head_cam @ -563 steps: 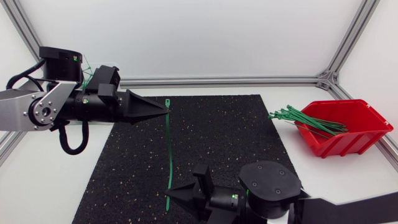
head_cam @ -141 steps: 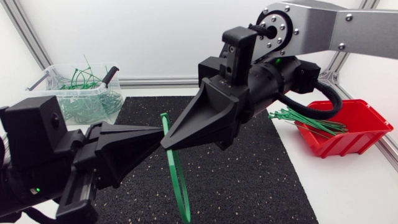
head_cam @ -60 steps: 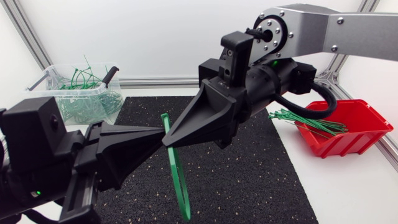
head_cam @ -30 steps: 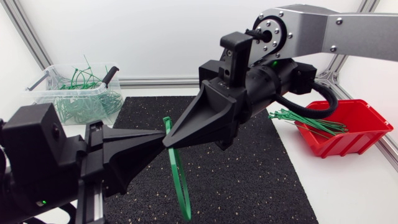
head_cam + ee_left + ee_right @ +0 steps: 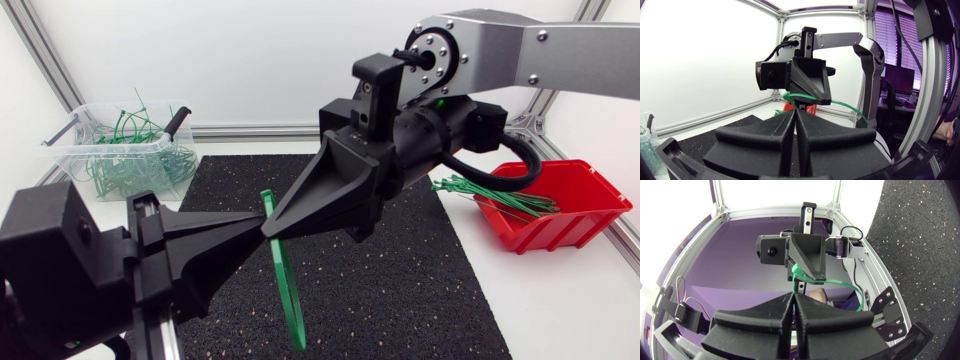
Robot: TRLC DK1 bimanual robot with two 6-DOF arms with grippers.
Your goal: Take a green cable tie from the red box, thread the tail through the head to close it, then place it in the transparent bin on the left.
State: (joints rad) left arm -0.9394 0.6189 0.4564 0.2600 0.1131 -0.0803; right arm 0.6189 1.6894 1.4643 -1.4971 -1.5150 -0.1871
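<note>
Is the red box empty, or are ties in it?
Not empty: green cable ties lie in the red box, ends poking over its rim.

The head camera hung above the table and looked obliquely down on the black speckled rubber mat (image 5: 420,270). Both arms stood close beneath it, the silver-grey left arm (image 5: 60,270) at the frame's lower left and the silver-grey right arm (image 5: 520,45) at the upper right. Each wrist camera sat just behind its own fingers, facing the other arm head-on at close range. All three views shared the slim green plastic cable tie (image 5: 285,290) between the matte black left gripper (image 5: 256,222) and the matte black right gripper (image 5: 268,232).

Open mat (image 5: 420,285) between cable tie (image 5: 285,280) and red box (image 5: 560,232)
</note>
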